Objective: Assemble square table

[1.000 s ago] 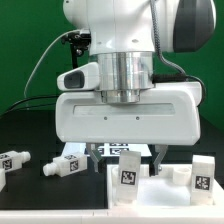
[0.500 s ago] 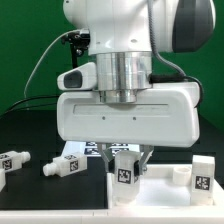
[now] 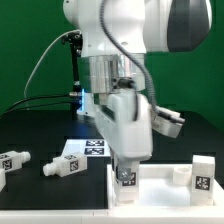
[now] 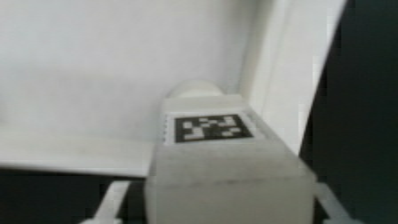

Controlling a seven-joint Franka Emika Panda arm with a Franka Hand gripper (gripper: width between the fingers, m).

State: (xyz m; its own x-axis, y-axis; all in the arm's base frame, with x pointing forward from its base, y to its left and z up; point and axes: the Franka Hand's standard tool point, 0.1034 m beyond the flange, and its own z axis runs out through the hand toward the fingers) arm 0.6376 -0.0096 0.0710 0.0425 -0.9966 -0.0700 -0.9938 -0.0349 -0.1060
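The white square tabletop [image 3: 165, 188] with a raised rim lies at the front of the exterior view's right. My gripper [image 3: 126, 168] is shut on a white leg [image 3: 127, 181] with a tag, held upright at the slab's front left corner. In the wrist view the leg [image 4: 214, 130] fills the middle between my fingers [image 4: 118, 202], its far end against the tabletop [image 4: 107, 80] beside the rim [image 4: 285, 60]. Another tagged leg [image 3: 201, 175] stands at the slab's right end. Two loose legs [image 3: 10, 163] [image 3: 62, 166] lie on the black table at the left.
The marker board [image 3: 90, 150] lies flat behind the loose legs, left of my arm. A green backdrop stands behind the table. Cables hang at the back left.
My hand has turned about its vertical axis, from broadside to edge-on in the exterior view, turning the leg with it. The leg stays at the slab's front left corner.
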